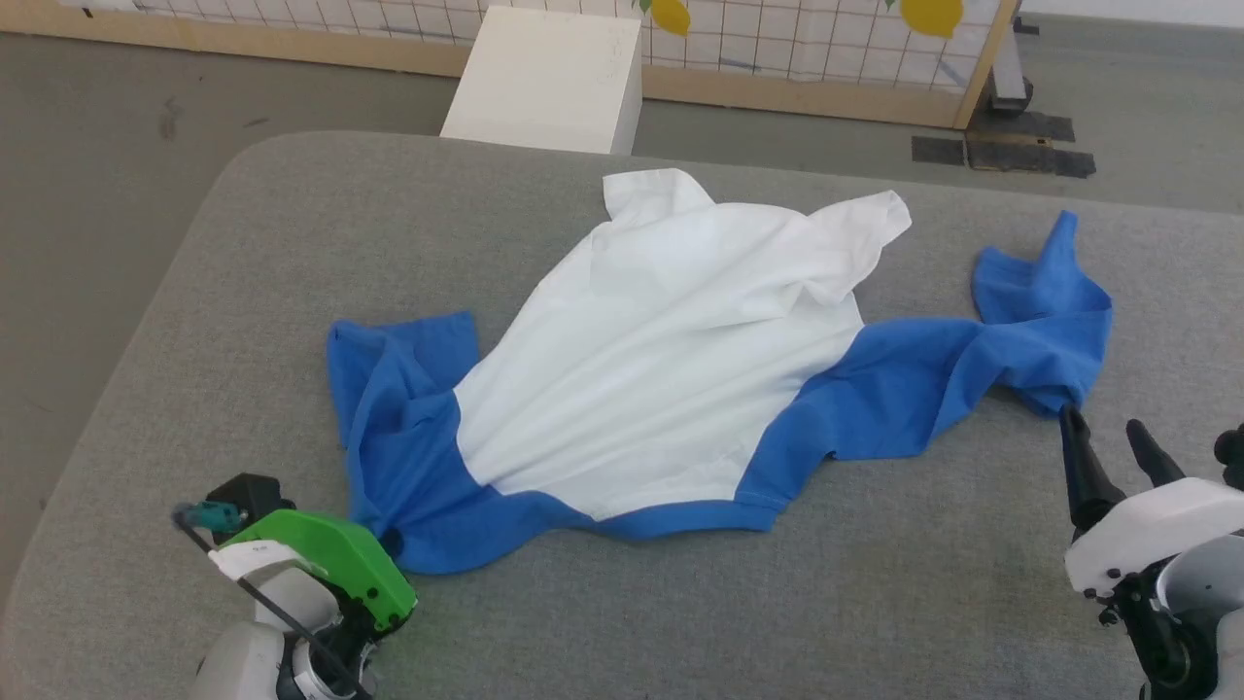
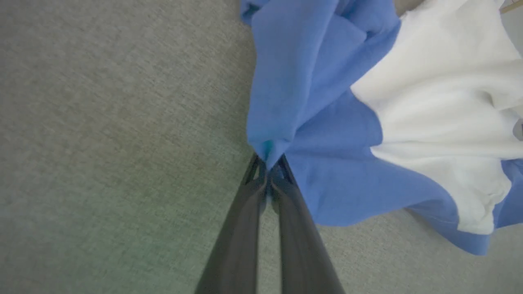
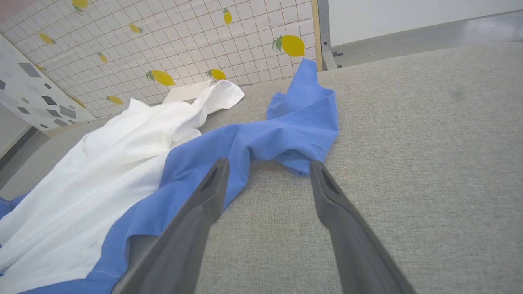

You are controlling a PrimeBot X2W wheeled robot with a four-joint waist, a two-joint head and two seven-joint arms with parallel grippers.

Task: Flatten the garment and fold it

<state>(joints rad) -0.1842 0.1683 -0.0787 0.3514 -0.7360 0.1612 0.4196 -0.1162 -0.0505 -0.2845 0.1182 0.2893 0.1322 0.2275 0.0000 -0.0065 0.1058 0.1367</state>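
Pinching a blue sleeve corner of the garment between my left jaws, I am holding them closed on the cloth, and the fabric is bunching up right at the fingertips. The garment is lying spread but wrinkled on the grey table, on my side of the white box (which is standing just past the table's far edge). Its white body is reaching toward the box, and its blue band is running along the side farthest from the box. One blue sleeve is trailing off to the left of the box, where my left jaws are gripping it. The other is lying crumpled well to the right of the box. My right jaws are standing wide apart and holding nothing, hovering just beside that right sleeve. I cannot tell whether a tip is touching the cloth.
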